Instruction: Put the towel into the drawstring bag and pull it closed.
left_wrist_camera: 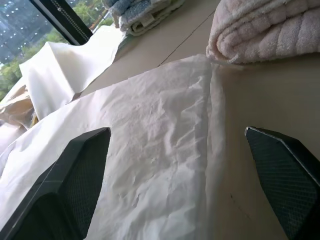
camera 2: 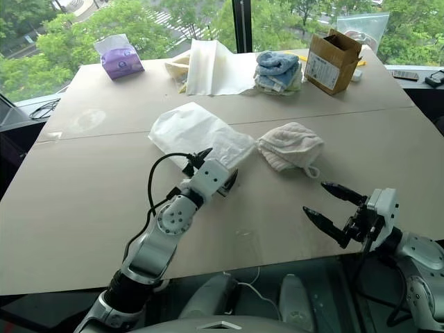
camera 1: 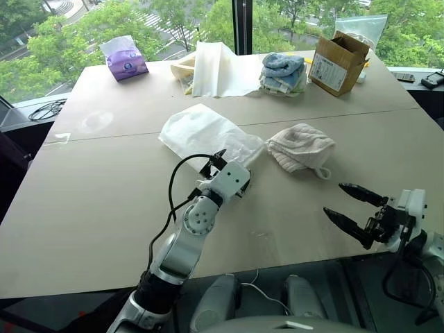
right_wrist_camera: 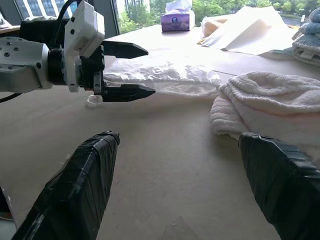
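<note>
Right tool (camera 1: pixel 354 206): nearest the viewer, at the near right edge of the table (camera 1: pixel 90 208); its two black fingers are spread wide and hold nothing; it points toward the towel but is well apart from it.
Left tool (right_wrist_camera: pixel 123 70): near the middle of the table, fingers parted and empty, aimed at the near end of the drawstring bag; in the left wrist view the wrinkled fabric lies between and just beyond the fingertips (left_wrist_camera: pixel 75 170). Whether they touch the cloth cannot be told.
Drawstring bag (camera 1: pixel 205 136): white, thin, creased, lying flat on the table beyond the left tool; its cord is not clearly made out.
Towel (camera 1: pixel 300 146): pale pinkish-white terry, bunched in a low mound just beside the bag's near right corner, on the robot's right; a small white loop hangs from its near edge. It is outside the bag.
Far edge: purple tissue pack (camera 1: pixel 124 58), cream-white sheet (camera 1: pixel 218 68), stack of blue towels (camera 1: pixel 283 73), cardboard box (camera 1: pixel 338 62).
Step in hand (judged): approach to the bag's mouth; nothing grasped, towel not yet inserted.
Next move (judged): the left tool must pinch a single layer at the mouth and lift it open, so the right tool can take the towel and feed it in.
</note>
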### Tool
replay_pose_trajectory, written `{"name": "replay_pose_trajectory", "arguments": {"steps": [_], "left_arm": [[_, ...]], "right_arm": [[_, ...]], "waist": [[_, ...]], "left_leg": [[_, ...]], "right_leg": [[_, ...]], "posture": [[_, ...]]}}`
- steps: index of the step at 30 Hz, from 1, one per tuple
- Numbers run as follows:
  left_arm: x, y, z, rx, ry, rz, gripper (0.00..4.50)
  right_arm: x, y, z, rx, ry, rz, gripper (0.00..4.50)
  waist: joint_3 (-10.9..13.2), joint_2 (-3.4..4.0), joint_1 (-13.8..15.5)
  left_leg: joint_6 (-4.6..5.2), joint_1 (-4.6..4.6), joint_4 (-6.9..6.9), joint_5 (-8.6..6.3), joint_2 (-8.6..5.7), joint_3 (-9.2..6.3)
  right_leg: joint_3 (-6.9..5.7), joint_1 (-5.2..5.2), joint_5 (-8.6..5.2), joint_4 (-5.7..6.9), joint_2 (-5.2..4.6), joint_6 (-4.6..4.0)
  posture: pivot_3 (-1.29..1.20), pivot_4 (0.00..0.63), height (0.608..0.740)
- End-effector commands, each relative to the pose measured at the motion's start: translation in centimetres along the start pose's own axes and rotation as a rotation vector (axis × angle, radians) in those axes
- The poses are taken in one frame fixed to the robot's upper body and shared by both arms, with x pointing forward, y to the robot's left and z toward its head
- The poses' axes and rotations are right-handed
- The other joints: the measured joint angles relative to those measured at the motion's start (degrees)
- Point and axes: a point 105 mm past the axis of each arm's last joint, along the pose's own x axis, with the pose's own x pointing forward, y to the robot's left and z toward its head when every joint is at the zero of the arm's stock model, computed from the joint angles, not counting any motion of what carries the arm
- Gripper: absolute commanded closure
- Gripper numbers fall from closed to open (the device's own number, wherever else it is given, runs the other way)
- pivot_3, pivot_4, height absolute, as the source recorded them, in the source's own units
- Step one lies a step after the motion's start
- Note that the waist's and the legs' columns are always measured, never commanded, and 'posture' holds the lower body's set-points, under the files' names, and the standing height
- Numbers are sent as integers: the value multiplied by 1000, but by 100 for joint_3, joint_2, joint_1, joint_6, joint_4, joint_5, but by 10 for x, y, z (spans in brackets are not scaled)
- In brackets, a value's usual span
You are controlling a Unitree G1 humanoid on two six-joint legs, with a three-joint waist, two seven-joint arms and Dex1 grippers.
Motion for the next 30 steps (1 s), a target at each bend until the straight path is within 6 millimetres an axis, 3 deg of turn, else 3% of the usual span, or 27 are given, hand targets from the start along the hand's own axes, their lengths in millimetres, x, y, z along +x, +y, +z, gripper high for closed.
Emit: {"name": "replay_pose_trajectory", "arguments": {"steps": [1,10,30], "left_arm": [[2,7,10,12,-40,79,42],[7,10,7,40,-2,138,42],[12,28,-21,82,138,172,42]], "right_arm": [[-3,-1,14,-48,-24,-5,421],[-2,1,12,-45,-27,-14,421],[0,-3,13,-61,-36,-33,421]], "waist": [[0,-1,0],[1,-2,1],[1,-3,-2]], "left_leg": [[0,0,0,0,0,0],[0,-1,3,0,-1,0],[-1,0,8,0,-2,-1]], "right_leg": [[0,0,0,0,0,0],[-1,0,0,2,-2,1],[-2,-1,0,11,-2,1]], "posture": [[0,150,740],[0,150,740],[0,150,740]]}}
